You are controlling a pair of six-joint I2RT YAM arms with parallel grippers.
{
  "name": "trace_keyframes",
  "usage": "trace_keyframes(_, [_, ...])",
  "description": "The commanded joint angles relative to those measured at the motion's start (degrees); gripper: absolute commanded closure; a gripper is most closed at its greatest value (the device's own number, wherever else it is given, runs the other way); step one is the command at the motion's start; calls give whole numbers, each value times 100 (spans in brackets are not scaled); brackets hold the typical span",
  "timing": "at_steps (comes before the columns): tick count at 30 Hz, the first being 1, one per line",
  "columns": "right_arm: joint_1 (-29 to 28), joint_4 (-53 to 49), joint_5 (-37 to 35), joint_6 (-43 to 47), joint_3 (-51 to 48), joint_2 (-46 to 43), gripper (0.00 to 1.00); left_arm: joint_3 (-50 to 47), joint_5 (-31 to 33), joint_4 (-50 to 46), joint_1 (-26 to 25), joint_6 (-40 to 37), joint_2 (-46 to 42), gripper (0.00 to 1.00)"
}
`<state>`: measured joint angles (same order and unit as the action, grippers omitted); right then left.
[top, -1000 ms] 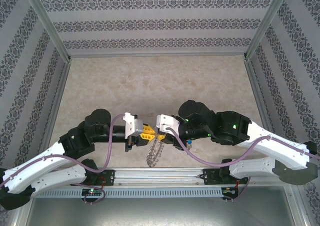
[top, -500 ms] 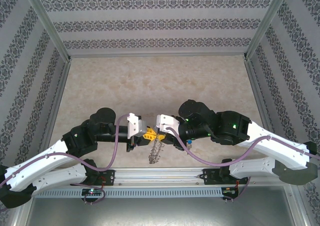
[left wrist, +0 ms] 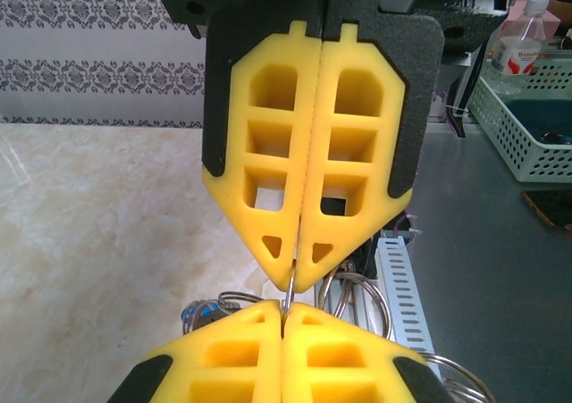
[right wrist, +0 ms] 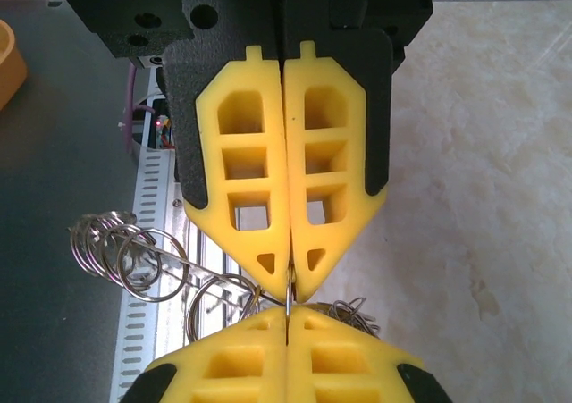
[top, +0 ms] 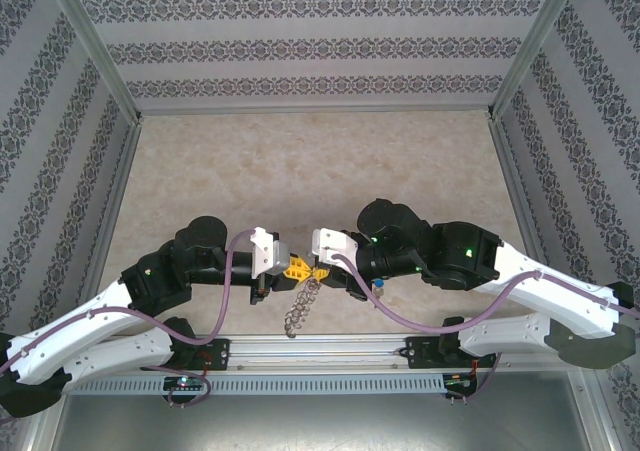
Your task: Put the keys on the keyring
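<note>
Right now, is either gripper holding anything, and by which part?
Both grippers are shut on the keyring: left gripper and right gripper meet tip to tip, pinching its thin metal at the top, while its wire loops hang below.

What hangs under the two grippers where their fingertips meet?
The keyring hangs there, wire loops fanned out, its thin edge pinched by the left gripper and right gripper. Beside it peeks something blue; the fingers cover the rest.

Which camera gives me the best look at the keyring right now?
Right wrist: the keyring spreads its wire loops large and sharp at lower left. Top external shows it small, hanging beneath where the arms meet; left wrist catches a few loops low in frame.
</note>
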<state>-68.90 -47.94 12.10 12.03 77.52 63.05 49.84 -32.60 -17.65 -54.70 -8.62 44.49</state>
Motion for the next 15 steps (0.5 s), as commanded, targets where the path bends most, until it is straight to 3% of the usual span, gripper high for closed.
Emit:
trace_keyframes(1, [-113,263,201,54,18,15,100,2,-103,231,-12,97,33,94])
trace_keyframes(8, [-157,293,231,96,27,3,100,-60,-217,413,-9,157,58,100])
trace_keyframes(12, [-174,659,146,-33,-255,-244,72,-176,1,497,11,218,-84,100])
trace_keyframes(15, [-153,1050,-122,-228,-687,-562,63,-296,-19,632,90,323,-169,100])
